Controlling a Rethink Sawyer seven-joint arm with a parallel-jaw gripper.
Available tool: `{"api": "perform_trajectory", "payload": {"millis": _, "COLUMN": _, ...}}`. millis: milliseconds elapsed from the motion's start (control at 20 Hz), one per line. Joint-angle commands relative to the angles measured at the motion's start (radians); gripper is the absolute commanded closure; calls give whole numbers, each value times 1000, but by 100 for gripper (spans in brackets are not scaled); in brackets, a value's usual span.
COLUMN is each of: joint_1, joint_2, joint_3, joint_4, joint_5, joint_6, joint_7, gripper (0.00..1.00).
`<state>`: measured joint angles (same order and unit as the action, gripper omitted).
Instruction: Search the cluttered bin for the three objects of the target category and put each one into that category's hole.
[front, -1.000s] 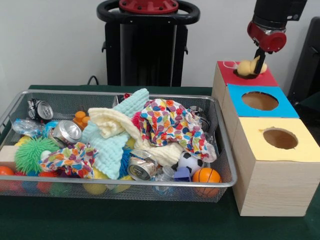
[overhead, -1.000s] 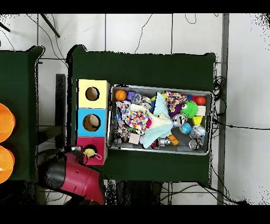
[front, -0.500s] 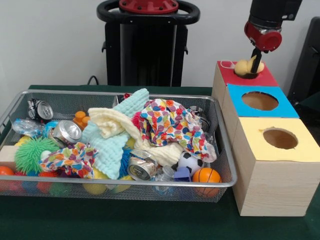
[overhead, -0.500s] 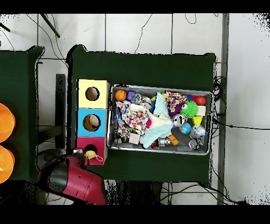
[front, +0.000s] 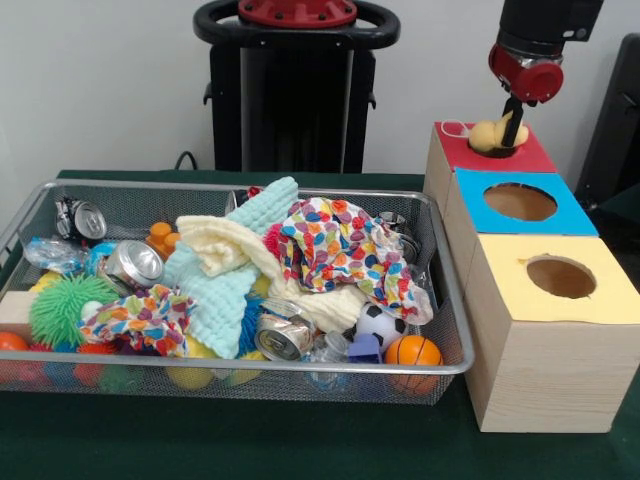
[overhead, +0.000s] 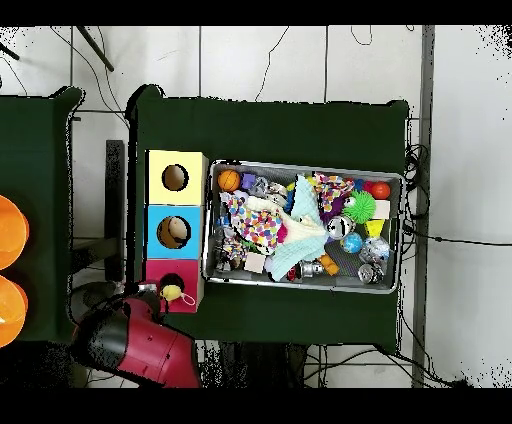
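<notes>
Green tabletop below me, wire bin crammed with clutter. My end effector hangs over the red box, fingers pinched on a yellow soft toy right at that box's hole; blue box beside it.

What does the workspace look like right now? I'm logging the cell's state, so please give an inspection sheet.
Surface: green table.
Job's things: yellow soft object on the red box by its hole; blue box, yellow box.
Clutter: wire bin holds cloths, cans, balls.
Grippers: gripper at the yellow object; state unclear.
Cables: cables on the floor.
Surroundings: orange shapes at one overhead edge.
</notes>
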<state>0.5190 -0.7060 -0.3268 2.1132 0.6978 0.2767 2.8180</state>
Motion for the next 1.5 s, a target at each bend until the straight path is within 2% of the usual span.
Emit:
{"api": "perform_trajectory", "payload": {"millis": 50, "joint_1": -29, "joint_2": 45, "joint_3": 137, "joint_4": 72, "joint_5": 50, "joint_6": -64, "joint_7": 194, "gripper": 100}}
{"api": "perform_trajectory", "payload": {"millis": 150, "joint_1": -36, "joint_2": 39, "joint_3": 140, "joint_4": 75, "joint_5": 50, "joint_6": -61, "joint_7": 187, "gripper": 100}}
{"api": "perform_trajectory", "payload": {"millis": 400, "joint_1": 8, "joint_2": 41, "joint_3": 100, "joint_4": 32, "joint_5": 53, "joint_6": 5, "joint_7": 221, "gripper": 100}}
{"api": "perform_trajectory", "payload": {"millis": 500, "joint_1": 8, "joint_2": 51, "joint_3": 105, "joint_4": 24, "joint_5": 57, "joint_6": -4, "joint_7": 223, "gripper": 100}}
{"api": "perform_trajectory", "payload": {"millis": 700, "joint_1": -75, "joint_2": 81, "joint_3": 194, "joint_4": 57, "joint_5": 53, "joint_6": -135, "joint_7": 177, "gripper": 100}}
{"api": "perform_trajectory", "payload": {"millis": 800, "joint_1": -155, "joint_2": 101, "joint_3": 271, "joint_4": 84, "joint_5": 14, "joint_6": -241, "joint_7": 163, "gripper": 100}}
{"api": "perform_trajectory", "payload": {"millis": 900, "joint_1": -203, "joint_2": 126, "joint_3": 306, "joint_4": 92, "joint_5": -28, "joint_6": -303, "joint_7": 166, "gripper": 100}}
{"api": "perform_trajectory", "payload": {"millis": 1100, "joint_1": -251, "joint_2": 158, "joint_3": 336, "joint_4": 99, "joint_5": -80, "joint_6": -375, "joint_7": 175, "gripper": 100}}
{"api": "perform_trajectory", "payload": {"millis": 1500, "joint_1": -296, "joint_2": 191, "joint_3": 360, "joint_4": 103, "joint_5": -126, "joint_6": -437, "joint_7": 189, "gripper": 100}}
